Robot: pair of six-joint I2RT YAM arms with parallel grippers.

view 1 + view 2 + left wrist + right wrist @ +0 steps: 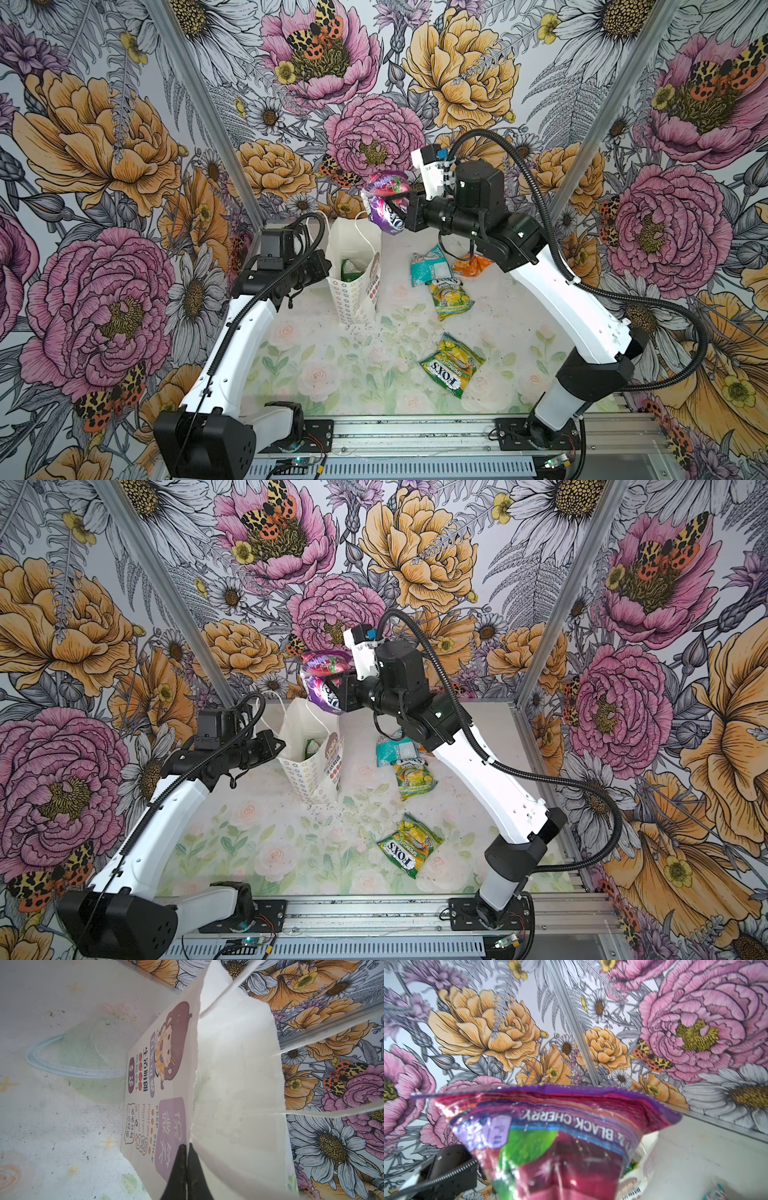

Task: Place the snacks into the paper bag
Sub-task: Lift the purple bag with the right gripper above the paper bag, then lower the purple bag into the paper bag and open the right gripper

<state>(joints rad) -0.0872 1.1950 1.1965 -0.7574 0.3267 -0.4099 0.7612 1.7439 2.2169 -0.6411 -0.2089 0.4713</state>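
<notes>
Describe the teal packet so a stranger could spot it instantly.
Find the tall white paper bag near the back of the table. Right of it in a top view lie three packets together. The teal-white packet is nearest the bag, the only teal one beside the orange packet and green-yellow FOX'S packet.

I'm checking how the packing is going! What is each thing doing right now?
paper bag: upright, open, green packet inside.
left gripper: jaws shut on paper bag.
right gripper: jaws shut on purple packet.
purple packet: held in the air.
teal-white packet: lying on table.
orange packet: lying on table.
far green-yellow packet: lying on table.
near green-yellow packet: lying on table.
</notes>
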